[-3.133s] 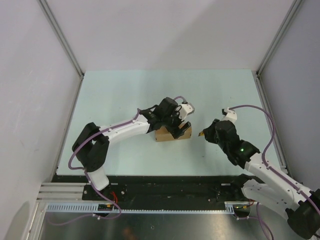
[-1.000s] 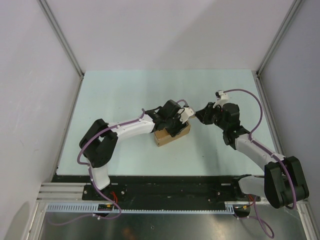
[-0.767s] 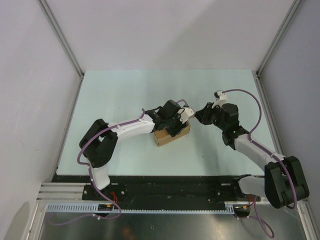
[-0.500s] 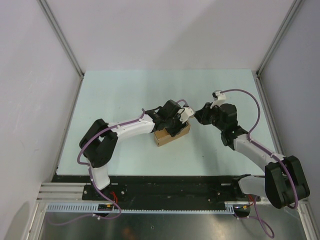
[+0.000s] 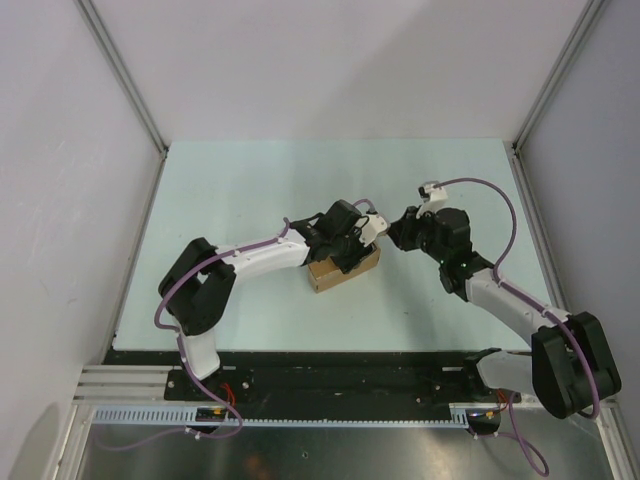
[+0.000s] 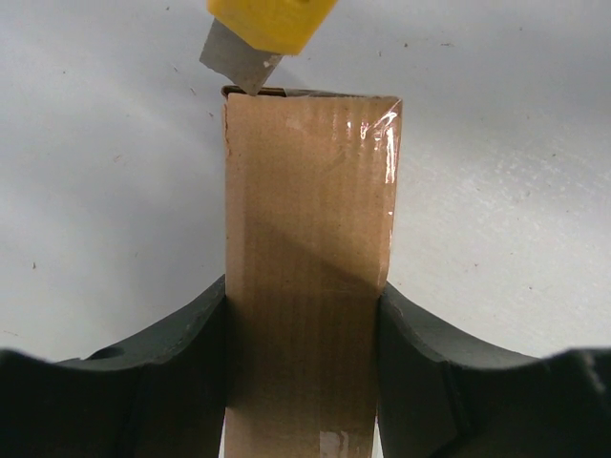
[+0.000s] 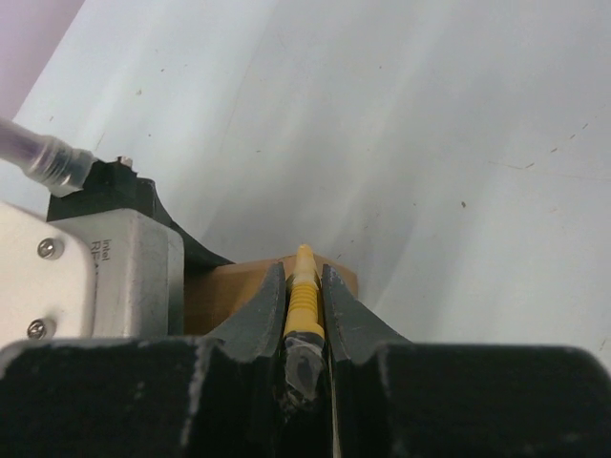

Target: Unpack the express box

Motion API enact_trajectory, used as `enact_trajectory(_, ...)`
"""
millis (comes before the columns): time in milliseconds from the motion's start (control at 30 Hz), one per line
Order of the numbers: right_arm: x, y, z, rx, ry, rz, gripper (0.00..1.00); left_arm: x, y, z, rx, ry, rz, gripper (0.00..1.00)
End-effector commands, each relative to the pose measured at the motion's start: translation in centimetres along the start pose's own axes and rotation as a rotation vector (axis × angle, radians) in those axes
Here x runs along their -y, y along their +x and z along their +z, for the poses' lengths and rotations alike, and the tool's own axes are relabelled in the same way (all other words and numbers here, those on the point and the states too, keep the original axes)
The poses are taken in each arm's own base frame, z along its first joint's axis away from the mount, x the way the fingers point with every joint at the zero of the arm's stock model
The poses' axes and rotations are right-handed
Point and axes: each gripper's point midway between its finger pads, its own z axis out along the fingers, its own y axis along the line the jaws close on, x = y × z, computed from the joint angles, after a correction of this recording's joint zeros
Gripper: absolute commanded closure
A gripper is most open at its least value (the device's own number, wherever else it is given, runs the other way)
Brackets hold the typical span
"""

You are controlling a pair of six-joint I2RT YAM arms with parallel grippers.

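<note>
The express box, small and brown, lies at the table's middle. My left gripper is shut on its two long sides; in the left wrist view the box stands between the black fingers, with clear tape along its right edge. My right gripper is just right of the box and shut on a yellow utility knife. In the left wrist view the knife's grey blade touches the box's far left corner, below the yellow body. The box's corner shows beyond the knife tip.
The pale green table is bounded by grey walls and metal posts at left, back and right. A black base strip runs along the near edge. The left wrist's white housing sits close to my right gripper.
Since 3 s ago the right gripper has swung up and left with the knife to the box's far end. The box has turned slightly. Over the last second it crept a little closer.
</note>
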Motion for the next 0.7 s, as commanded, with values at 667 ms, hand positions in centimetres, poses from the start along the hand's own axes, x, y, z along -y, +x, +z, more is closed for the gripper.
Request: enact_trajectory(667,-0.4,2.3,-2.8,-0.052,-0.022,0.014,1.0,-3.0,3.7,0.5,-0.087,-0.043,-0.062,0.66)
